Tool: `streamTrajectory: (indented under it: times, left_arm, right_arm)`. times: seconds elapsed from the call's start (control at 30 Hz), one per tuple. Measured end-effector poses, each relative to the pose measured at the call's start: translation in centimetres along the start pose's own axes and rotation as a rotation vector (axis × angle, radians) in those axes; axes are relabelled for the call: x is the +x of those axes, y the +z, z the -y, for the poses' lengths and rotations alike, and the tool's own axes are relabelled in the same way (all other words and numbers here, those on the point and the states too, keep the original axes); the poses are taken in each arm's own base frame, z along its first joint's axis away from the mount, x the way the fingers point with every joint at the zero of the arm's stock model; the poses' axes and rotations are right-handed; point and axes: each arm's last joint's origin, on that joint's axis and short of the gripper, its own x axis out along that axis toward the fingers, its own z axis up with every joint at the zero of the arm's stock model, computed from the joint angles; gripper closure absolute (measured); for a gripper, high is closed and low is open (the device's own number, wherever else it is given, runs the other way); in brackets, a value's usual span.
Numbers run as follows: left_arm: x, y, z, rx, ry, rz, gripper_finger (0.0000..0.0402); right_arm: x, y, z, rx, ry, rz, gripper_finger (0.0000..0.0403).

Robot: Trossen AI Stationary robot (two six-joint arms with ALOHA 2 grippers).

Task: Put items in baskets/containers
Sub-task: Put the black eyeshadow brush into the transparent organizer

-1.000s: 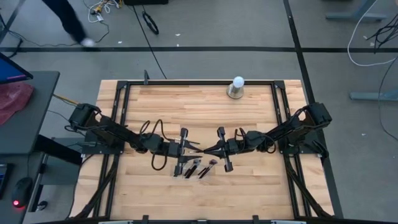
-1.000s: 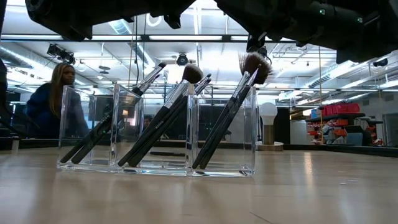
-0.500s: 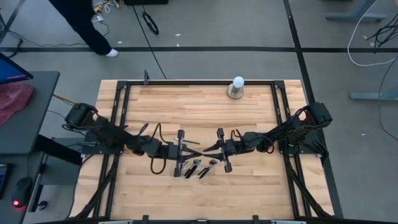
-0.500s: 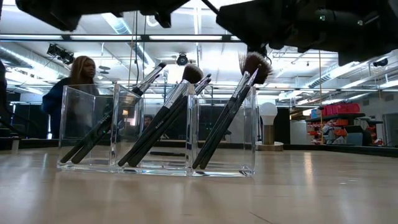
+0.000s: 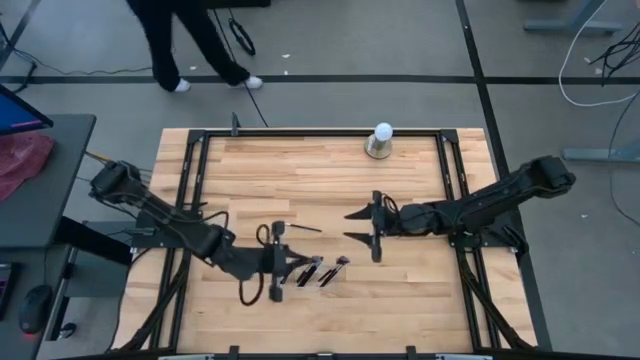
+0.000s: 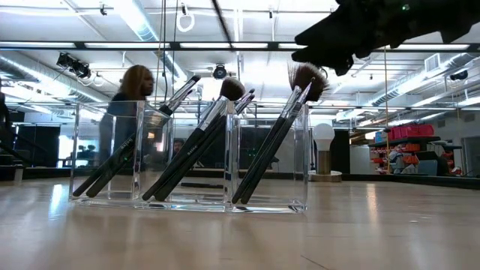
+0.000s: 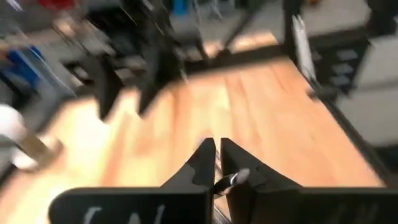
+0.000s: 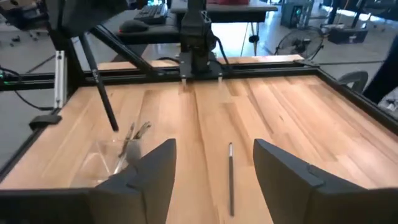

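A clear three-compartment container stands near the table's front, with several dark-handled brushes leaning inside, tufts up. My left gripper is just left of it, raised and shut on one brush. Another brush lies flat on the wood beyond the container. My right gripper is open and holds nothing, right of that loose brush and pointing at it. My left gripper pinches the brush between its two fingers, where a silvery part shows between them. The fingers come roughly level from the table's left. The dark handle hangs slanted below, clear of the table, its lower end above the container.
A white ball on a grey base stands at the far edge. A black frame rims the table. A person walks beyond the far side. Bare wood lies between the container and the ball.
My right gripper has opened and drawn back toward the table's right edge; the brown-tufted brush stays leaning in the right compartment. My left gripper has pulled back toward the table's left and near edges. The loose brush has not moved.
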Motion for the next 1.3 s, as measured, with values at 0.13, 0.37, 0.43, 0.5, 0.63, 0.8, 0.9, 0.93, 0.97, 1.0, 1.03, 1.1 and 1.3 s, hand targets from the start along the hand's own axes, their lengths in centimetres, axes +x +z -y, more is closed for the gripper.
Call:
streamTrajectory:
  times: [0.13, 0.37, 0.43, 0.5, 0.63, 0.8, 0.9, 0.93, 0.97, 1.0, 1.03, 1.1, 1.3]
  left_arm:
    - [-1.3, 1.0, 0.7, -0.026, -0.105, -0.196, 0.0382]
    - [-2.6, 1.3, 1.3, -0.162, -0.245, -0.374, 0.0385]
    - [-2.3, 0.7, 1.0, -0.205, -0.241, -0.413, 0.0384]
    - [-1.8, -0.4, 0.7, -0.216, -0.222, -0.457, 0.0385]
    - [-0.6, -1.9, -0.4, -0.251, -0.207, -0.478, 0.0386]
    - [0.7, -3.6, -1.8, -0.312, -0.244, -0.502, 0.038]
    - [1.1, -4.7, -2.5, -0.346, -0.238, -0.542, 0.0382]
    - [1.2, -5.0, -2.7, -0.356, -0.235, -0.54, 0.0382]
    - [1.4, -5.1, -2.8, -0.373, -0.238, -0.537, 0.0382]
    - [1.5, -5.4, -2.9, -0.39, -0.242, -0.542, 0.038]
    - [1.5, -5.6, -3.0, -0.399, -0.244, -0.556, 0.0378]
    - [1.5, -6.1, -3.2, -0.418, -0.237, -0.57, 0.0372]
    - [1.7, -6.9, -3.5, -0.427, -0.22, -0.576, 0.0364]
  right_arm:
    - [-0.2, -0.2, -0.4, -0.009, 0.015, -0.017, 0.0186]
    - [0.1, -0.7, -0.7, -0.021, 0.02, -0.037, 0.0186]
    - [0.1, -0.6, -0.6, -0.021, 0.02, -0.035, 0.0186]
    - [0.1, -0.6, -0.7, -0.021, 0.021, -0.033, 0.0186]
    - [0.1, -0.6, -0.7, -0.019, 0.021, -0.026, 0.0185]
    - [0.1, -0.5, -0.7, -0.019, 0.021, -0.025, 0.0185]
    - [0.1, -0.5, -0.7, -0.02, 0.022, -0.024, 0.0185]
    - [0.1, -0.5, -0.7, -0.02, 0.022, -0.024, 0.0185]
    - [0.1, -0.5, -0.7, -0.02, 0.022, -0.024, 0.0185]
    - [0.1, -0.5, -0.7, -0.02, 0.022, -0.024, 0.0185]
    - [0.1, -0.5, -0.7, -0.02, 0.022, -0.024, 0.0185]
    - [0.1, -0.5, -0.7, -0.02, 0.022, -0.024, 0.0185]
    - [0.1, -0.5, -0.7, -0.02, 0.022, -0.025, 0.0185]
